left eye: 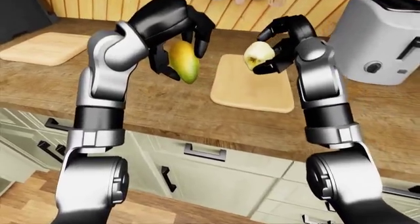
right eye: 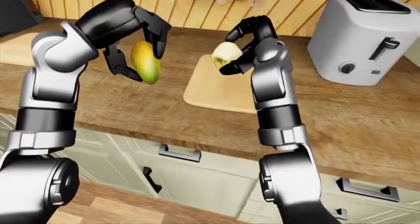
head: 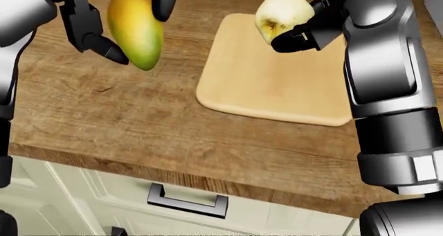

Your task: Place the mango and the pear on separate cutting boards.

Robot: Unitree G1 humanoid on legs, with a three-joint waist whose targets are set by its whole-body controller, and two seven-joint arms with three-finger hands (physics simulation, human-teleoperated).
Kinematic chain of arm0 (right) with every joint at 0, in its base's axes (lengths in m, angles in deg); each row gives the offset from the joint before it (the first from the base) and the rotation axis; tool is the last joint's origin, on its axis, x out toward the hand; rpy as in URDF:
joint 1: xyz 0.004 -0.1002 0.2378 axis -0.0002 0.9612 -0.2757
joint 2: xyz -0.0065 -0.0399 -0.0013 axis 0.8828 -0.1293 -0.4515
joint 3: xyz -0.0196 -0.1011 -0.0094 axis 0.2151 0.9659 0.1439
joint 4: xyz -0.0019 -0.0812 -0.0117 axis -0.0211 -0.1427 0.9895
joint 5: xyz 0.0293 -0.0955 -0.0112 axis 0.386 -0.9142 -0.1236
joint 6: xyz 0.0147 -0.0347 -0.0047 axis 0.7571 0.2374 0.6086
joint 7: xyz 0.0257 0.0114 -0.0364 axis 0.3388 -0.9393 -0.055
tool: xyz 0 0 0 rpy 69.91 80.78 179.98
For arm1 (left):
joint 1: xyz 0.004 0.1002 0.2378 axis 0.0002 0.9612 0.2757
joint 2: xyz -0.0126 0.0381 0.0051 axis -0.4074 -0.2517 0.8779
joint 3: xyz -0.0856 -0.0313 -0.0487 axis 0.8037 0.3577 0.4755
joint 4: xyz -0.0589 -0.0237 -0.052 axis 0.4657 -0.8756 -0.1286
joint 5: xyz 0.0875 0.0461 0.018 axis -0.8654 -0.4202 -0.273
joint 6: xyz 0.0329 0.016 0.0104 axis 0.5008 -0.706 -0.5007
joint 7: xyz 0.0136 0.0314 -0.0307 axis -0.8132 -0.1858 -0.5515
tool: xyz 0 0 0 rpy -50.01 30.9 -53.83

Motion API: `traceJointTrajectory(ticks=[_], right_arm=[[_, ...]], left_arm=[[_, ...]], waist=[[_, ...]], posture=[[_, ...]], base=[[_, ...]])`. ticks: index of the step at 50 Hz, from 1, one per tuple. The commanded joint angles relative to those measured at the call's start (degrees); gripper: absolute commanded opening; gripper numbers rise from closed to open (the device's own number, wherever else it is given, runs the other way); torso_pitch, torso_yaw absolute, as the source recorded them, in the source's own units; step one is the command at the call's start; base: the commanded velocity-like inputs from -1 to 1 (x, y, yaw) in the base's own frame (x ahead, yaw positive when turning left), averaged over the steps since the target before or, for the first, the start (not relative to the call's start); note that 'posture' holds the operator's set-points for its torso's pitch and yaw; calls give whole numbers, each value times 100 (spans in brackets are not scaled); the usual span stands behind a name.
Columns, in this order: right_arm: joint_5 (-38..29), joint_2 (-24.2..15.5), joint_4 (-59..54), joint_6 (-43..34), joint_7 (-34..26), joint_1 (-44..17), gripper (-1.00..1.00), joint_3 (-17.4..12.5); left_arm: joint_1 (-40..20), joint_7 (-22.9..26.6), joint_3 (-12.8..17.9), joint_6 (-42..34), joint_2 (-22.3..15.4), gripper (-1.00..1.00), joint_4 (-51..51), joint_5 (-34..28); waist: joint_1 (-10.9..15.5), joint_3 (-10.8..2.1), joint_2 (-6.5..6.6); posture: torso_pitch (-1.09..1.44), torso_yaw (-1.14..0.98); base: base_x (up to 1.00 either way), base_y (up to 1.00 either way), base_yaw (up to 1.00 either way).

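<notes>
My left hand (left eye: 172, 44) is shut on a yellow-green mango (left eye: 184, 62), held upright in the air above the wooden counter. The pale pear (left eye: 258, 56) sits in my right hand (left eye: 281, 45), whose black fingers close round it above the far edge of a light cutting board (left eye: 252, 89). In the head view the mango (head: 135, 28) hangs left of that board (head: 277, 85) and the pear (head: 282, 15) hovers over its top part. A second cutting board (left eye: 45, 47) lies at the far left of the counter, bare.
A grey toaster (left eye: 387, 39) stands on the counter at the right. Utensils hang on the slatted wooden wall (left eye: 230, 7) at the top. White cabinet drawers with dark handles (left eye: 204, 153) run below the counter edge (head: 173, 176).
</notes>
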Motion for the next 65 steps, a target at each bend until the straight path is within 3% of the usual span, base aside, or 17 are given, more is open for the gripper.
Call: traceJointTrajectory(ticks=[1, 18, 22, 32, 36, 41, 42, 43, 57, 60, 65], right_arm=[[-61, -52, 194, 197, 79, -227, -100, -54], [-125, -16, -171, 340, 192, -73, -100, -41], [-152, 4, -205, 377, 167, -11, -78, -32], [-251, 63, -289, 364, 105, 78, -79, 10], [-318, 75, -321, 369, 63, 122, -57, 28], [-352, 98, -501, 475, 113, 140, -47, 16], [-374, 99, -620, 516, 105, 181, -7, 46], [-384, 103, -642, 528, 97, 190, -3, 47], [-472, 140, -567, 497, -31, 250, 22, 53], [-566, 114, -406, 365, -195, 271, 40, 96], [-655, 106, -216, 264, -312, 272, 44, 89]], left_arm=[[-205, -124, 101, 31, -58, -100, 176, 98], [-172, -171, 89, 85, -44, -100, 82, 83], [-157, -180, 100, 102, -60, -100, 81, 88], [-94, -155, 117, 76, -79, -100, 165, 120], [-73, -169, 119, 89, -79, -100, 169, 126], [-65, -152, 128, 73, -89, -100, 207, 147], [-49, -138, 137, 60, -88, -100, 246, 169], [-46, -129, 137, 48, -89, -100, 266, 174], [-67, -163, 145, 83, -128, -100, 212, 191], [-90, -134, 148, 47, -131, -100, 241, 204], [-98, -130, 149, 42, -137, -100, 255, 209]], waist=[[-1, -203, -2], [0, -223, 4], [-1, -229, 4], [4, -255, 6], [6, -262, 8], [7, -273, 10], [7, -276, 10], [8, -272, 12], [8, -282, 5], [11, -281, 1], [14, -274, 3]], posture=[[0, 0], [0, 0], [0, 0], [0, 0], [0, 0], [0, 0], [0, 0], [0, 0], [0, 0], [0, 0], [0, 0]], base=[[0, 0, 0], [0, 0, 0], [0, 0, 0], [0, 0, 0], [0, 0, 0], [0, 0, 0], [0, 0, 0], [0, 0, 0], [0, 0, 0], [0, 0, 0], [0, 0, 0]])
